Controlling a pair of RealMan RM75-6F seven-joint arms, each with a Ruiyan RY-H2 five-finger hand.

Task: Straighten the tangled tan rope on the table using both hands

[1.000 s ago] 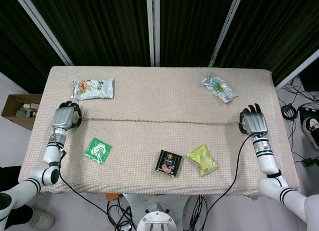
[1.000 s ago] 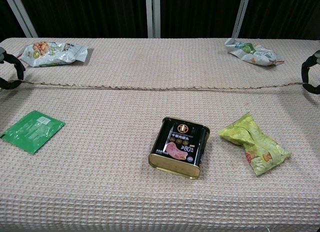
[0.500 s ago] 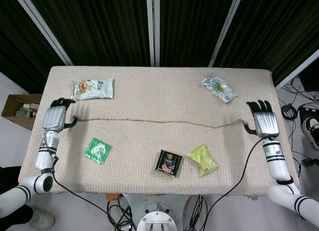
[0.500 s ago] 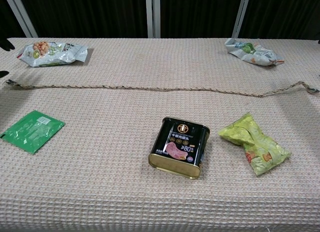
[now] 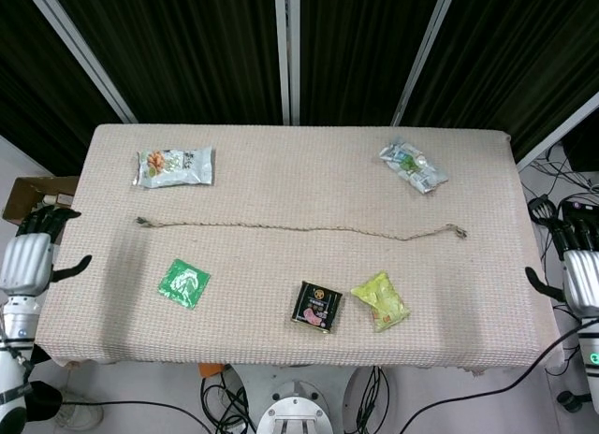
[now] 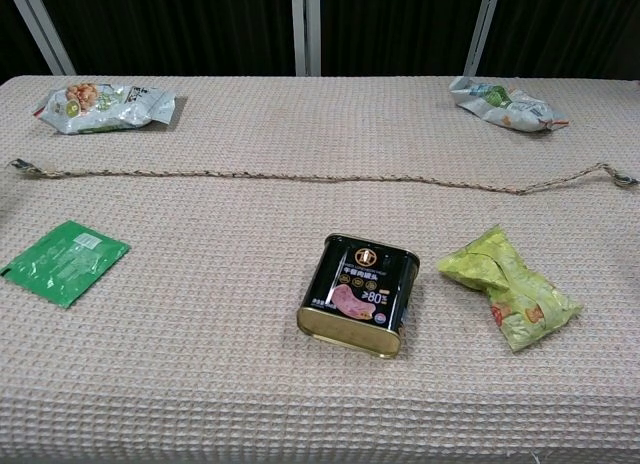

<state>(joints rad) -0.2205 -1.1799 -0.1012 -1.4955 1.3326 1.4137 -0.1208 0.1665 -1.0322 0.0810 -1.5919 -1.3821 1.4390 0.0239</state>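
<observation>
The tan rope [image 5: 299, 229] lies stretched out across the middle of the table, nearly straight, with a slight dip toward its right end; in the chest view the rope [image 6: 320, 177] runs from edge to edge. My left hand [image 5: 30, 254] hangs off the table's left edge, fingers spread and holding nothing. My right hand [image 5: 580, 264] is beyond the right edge, also spread and empty. Neither hand touches the rope. The chest view shows no hand.
On the beige woven table [image 5: 281, 172] lie a snack bag [image 5: 174, 166] back left, a crumpled packet [image 5: 412, 166] back right, a green sachet [image 5: 183, 282], a black tin [image 5: 316, 306] and a yellow-green packet [image 5: 381, 300] in front of the rope. A cardboard box [image 5: 19, 198] stands left.
Both hands have let go of the rope ends and drawn outward and back, off the table's sides. The rope has gone slightly slack and lies still.
</observation>
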